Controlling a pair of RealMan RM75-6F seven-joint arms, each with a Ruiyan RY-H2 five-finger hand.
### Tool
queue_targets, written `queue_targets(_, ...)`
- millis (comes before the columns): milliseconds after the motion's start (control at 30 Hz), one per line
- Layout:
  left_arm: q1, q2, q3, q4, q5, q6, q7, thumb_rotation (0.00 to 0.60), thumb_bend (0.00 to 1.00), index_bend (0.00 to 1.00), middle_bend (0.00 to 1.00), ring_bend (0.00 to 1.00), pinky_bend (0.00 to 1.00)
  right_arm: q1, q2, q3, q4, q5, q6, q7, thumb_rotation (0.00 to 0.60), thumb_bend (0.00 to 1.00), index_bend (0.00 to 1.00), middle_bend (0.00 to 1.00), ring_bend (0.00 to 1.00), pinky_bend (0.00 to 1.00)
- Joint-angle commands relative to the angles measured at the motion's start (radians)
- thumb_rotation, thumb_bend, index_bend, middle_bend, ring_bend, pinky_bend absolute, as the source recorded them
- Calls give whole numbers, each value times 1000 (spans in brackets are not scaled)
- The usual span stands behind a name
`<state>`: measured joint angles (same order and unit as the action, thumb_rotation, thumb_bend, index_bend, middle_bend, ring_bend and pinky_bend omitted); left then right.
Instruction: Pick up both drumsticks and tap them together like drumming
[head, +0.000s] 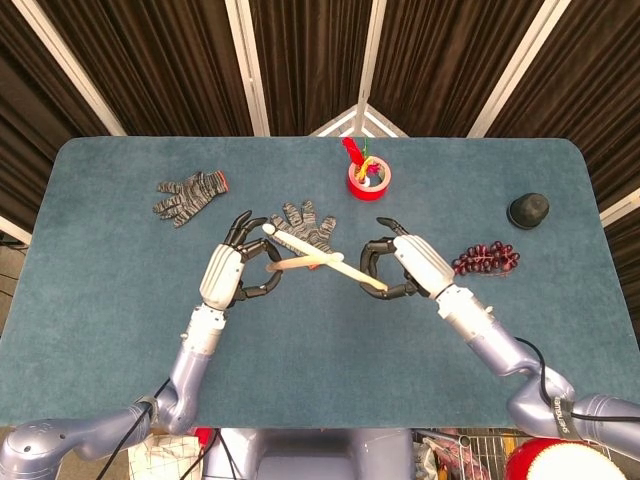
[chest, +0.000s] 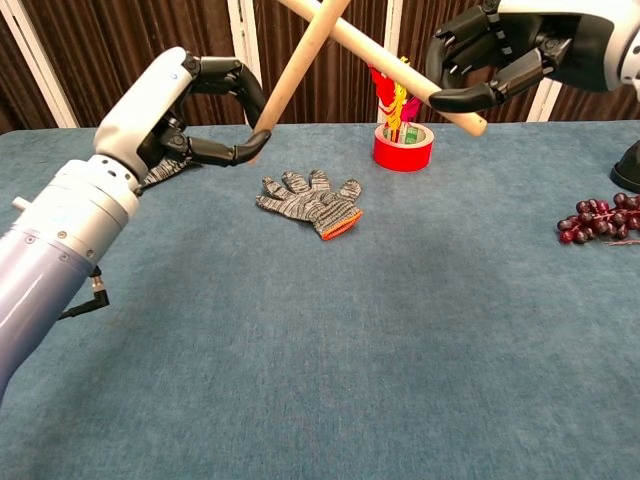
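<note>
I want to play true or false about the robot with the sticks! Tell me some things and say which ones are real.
1. The left hand holds a drumstick. True.
2. The two drumsticks cross each other in the air. True, the right hand's drumstick crosses the other in both views.
3. The right hand holds nothing. False, its fingers are wrapped around a drumstick.
4. A grey glove is being worn by the robot. False, it lies flat on the table.
5. Dark red grapes lie on the table beside the right arm. True.
6. The red tape roll is stacked on the grapes. False, it stands apart, farther back.
</note>
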<state>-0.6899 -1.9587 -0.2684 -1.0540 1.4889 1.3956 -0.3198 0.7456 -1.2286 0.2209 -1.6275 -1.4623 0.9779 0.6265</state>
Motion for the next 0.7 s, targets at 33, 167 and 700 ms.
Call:
queue_targets(33,1,1,1,2,-2,-1,-2,600,486,616,593,152,0,-1,3,-1,0,-3,3,7,600,470,837,680,471,26)
queue_targets(167,5,11,13,-10,5,-3,-12,600,486,617,593,152,0,0,4,2,14,8,0,4,600,470,837,680,471,26)
queue_targets(700,134,464,119,-280,21,-30,128,600,481,616,591,152,0,-117,10,-130,275,-90,102,26,600,470,837,680,471,26)
